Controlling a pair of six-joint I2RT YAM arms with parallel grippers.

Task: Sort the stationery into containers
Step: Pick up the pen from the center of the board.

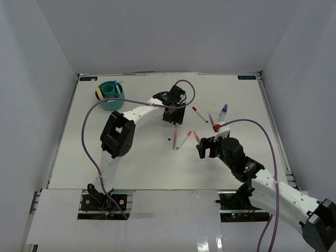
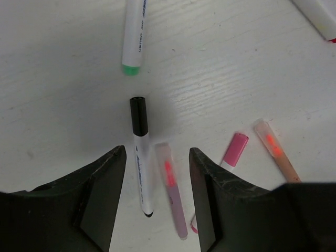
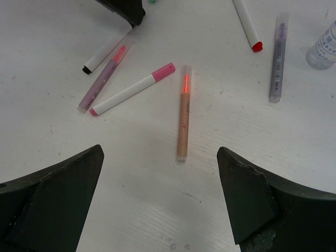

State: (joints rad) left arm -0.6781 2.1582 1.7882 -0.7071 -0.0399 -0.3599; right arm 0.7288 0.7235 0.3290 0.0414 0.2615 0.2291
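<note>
Several thin markers lie loose mid-table. My left gripper (image 2: 157,157) (image 1: 173,122) hangs open over them. A black-capped marker (image 2: 140,157) and a translucent pink highlighter (image 2: 172,189) lie between its fingers, and neither is gripped. Just ahead lies a green-capped marker (image 2: 134,37), and to the right a pink-capped marker (image 2: 234,149) (image 3: 131,90). My right gripper (image 3: 160,155) (image 1: 206,148) stands wide open and holds nothing. It is just short of an orange pen (image 3: 183,113). The teal organizer (image 1: 111,95) stands at the far left, with a cream roll (image 1: 98,93) at its left rim.
A red-capped marker (image 3: 247,23) (image 1: 200,114), a grey-purple pen (image 3: 278,58) and a small blue-capped bottle (image 1: 224,110) (image 3: 325,44) lie to the right of the cluster. White walls enclose the table (image 1: 131,168) on three sides.
</note>
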